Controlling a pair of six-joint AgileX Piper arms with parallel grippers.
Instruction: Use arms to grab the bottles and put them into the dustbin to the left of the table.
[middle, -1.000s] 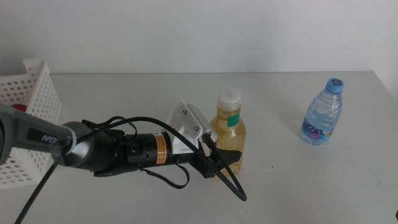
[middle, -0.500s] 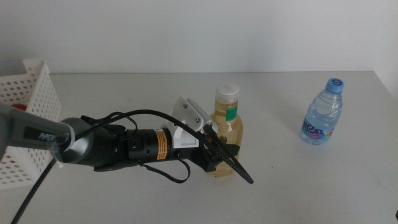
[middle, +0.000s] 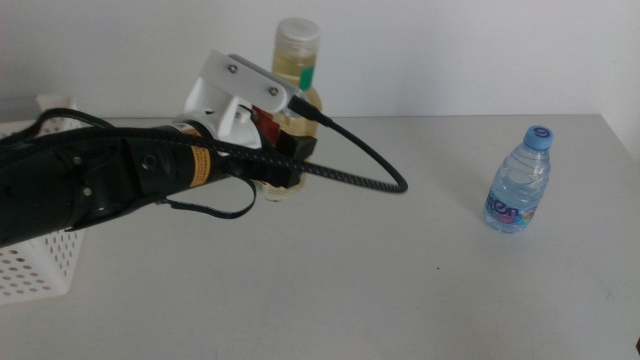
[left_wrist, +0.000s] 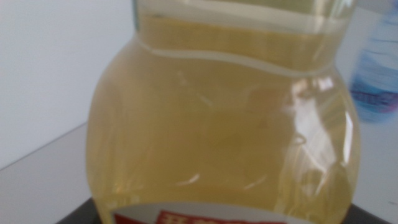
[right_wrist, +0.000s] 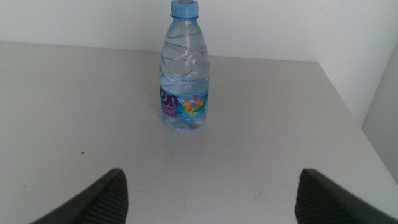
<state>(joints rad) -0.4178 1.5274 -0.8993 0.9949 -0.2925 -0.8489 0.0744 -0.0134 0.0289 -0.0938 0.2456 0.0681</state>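
A: The left end effector (middle: 285, 165) is clamping the yellow bottle (middle: 296, 70) low, in the air just right of the bin (middle: 60, 150); it's held nearly upright

B: I'm counting two bottles: that, and the water bottle (middle: 520, 182) standing far right before the right end effector's (right_wrist: 211, 193) spread jaws

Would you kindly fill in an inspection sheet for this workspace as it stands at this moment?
Surface: off-white table, matte, a few tiny dark specks.
Job's things: yellow-liquid bottle lifted off the table; water bottle upright at the right; white perforated dustbin at the left edge.
Clutter: nothing seen.
Grippers: left gripper shut on the yellow-liquid bottle; right gripper open, waiting short of the water bottle.
Cables: black cable arcs from the left wrist.
Surroundings: plain white wall.
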